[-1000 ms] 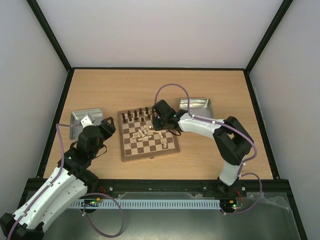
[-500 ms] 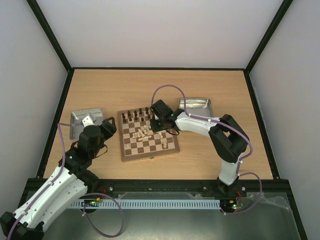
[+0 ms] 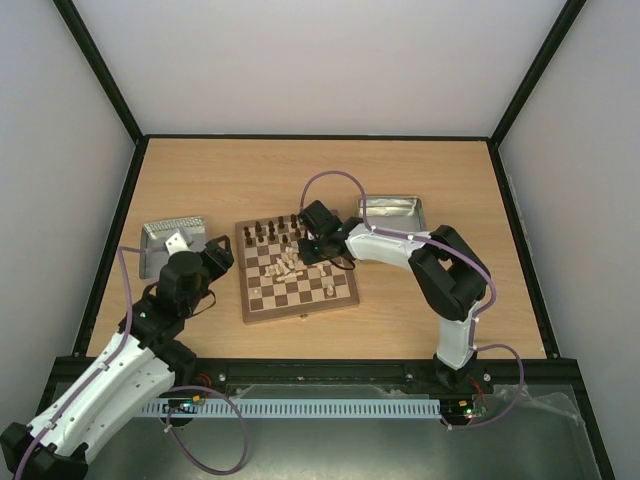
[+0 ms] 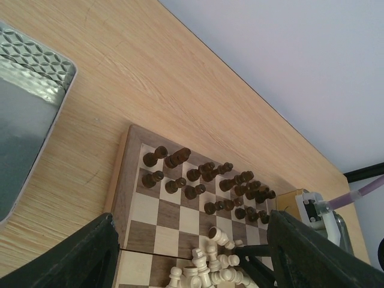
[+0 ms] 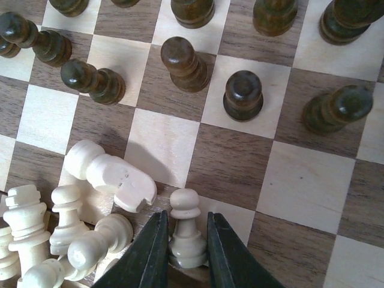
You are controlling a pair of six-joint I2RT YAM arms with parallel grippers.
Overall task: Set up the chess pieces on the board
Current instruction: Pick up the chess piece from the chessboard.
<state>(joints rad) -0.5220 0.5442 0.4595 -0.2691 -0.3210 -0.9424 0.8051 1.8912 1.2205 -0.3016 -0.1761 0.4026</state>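
Note:
The board [image 3: 300, 311] lies mid-table, with dark chessmen [image 3: 275, 229] standing along its far rows. The pale chess pieces lie in a jumbled heap [image 3: 288, 263] at its middle, and one stands alone [image 3: 330, 290] near the front. My right gripper [image 3: 314, 249] is low over the heap's right edge. In the right wrist view it [image 5: 186, 218] is shut on an upright pale pawn [image 5: 184, 204], beside toppled pale pieces [image 5: 108, 177]. My left gripper [image 3: 216, 250] hangs open and empty just left of the board; its view shows the heap [image 4: 217, 264].
A metal tin [image 3: 165, 245] sits left of the board under my left arm. Another tin [image 3: 392, 211] sits right of it behind the right arm. Dark chessmen [image 5: 180, 62] stand two squares beyond the held pawn. The right gripper's fingers [image 4: 259, 260] reach into the heap.
My right gripper has shifted a little left over the board to the edge of the pale heap. The left arm has barely moved.

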